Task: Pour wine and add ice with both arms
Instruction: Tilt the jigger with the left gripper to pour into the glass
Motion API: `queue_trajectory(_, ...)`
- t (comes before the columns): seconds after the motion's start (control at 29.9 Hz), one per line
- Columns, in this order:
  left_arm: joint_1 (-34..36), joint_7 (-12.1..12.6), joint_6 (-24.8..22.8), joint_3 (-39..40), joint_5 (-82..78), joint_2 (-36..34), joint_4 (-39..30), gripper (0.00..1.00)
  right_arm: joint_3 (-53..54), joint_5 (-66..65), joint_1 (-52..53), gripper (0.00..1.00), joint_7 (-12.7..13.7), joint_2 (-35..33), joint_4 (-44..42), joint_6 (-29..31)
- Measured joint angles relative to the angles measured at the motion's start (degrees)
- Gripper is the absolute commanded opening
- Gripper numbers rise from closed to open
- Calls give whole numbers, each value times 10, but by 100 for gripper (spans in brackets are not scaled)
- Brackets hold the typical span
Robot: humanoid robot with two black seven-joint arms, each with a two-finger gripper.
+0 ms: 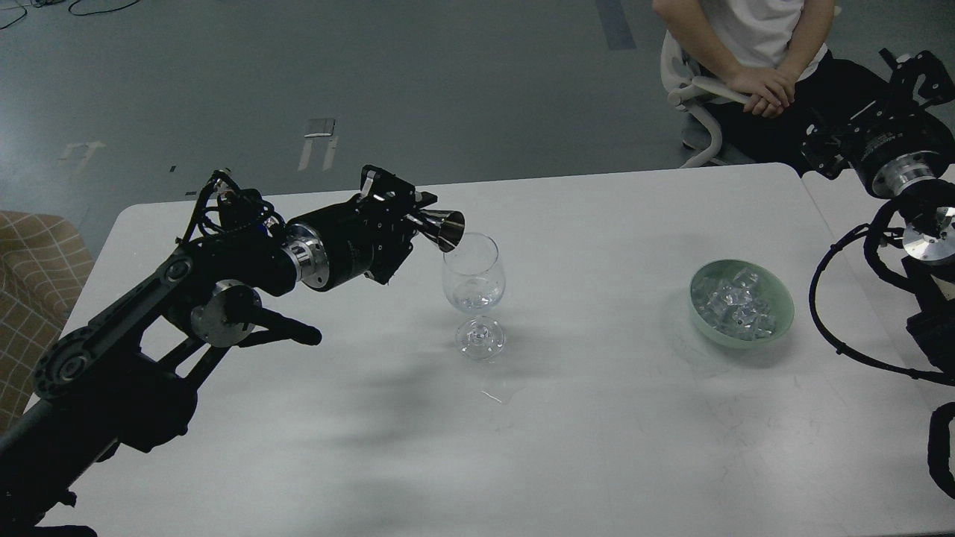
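A clear stemmed wine glass (pixel 474 287) stands upright in the middle of the white table (pixel 597 418). A little clear wine (pixel 474 302) lies in the bottom of its bowl. My left gripper (pixel 414 216) is shut on a small metal jigger (pixel 444 227), tipped with its mouth over the glass's left rim. A pale green bowl (pixel 776 322) to the right holds several clear ice cubes (pixel 735 302). My right gripper (pixel 906 67) is raised at the far right edge, away from the bowl; its fingers cannot be told apart.
A person (pixel 753 45) sits on a white chair (pixel 697 101) behind the table's far right corner. A small wet spot (pixel 496 395) lies in front of the glass. A second table (pixel 843 224) adjoins on the right. A checked seat (pixel 30 298) is at the left.
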State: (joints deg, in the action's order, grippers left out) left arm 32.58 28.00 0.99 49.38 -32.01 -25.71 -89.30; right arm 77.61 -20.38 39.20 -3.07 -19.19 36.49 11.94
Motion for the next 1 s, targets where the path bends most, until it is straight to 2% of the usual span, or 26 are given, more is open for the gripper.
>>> queue_trajectory(0.74,13,0,0,-1,-48,-3,-44,0,0,0,1,100,2,0,1,1)
queue_trajectory(1.0,13,0,-3,-10,-118,-3,-51,0,1,0,1,100,2,0,1,1)
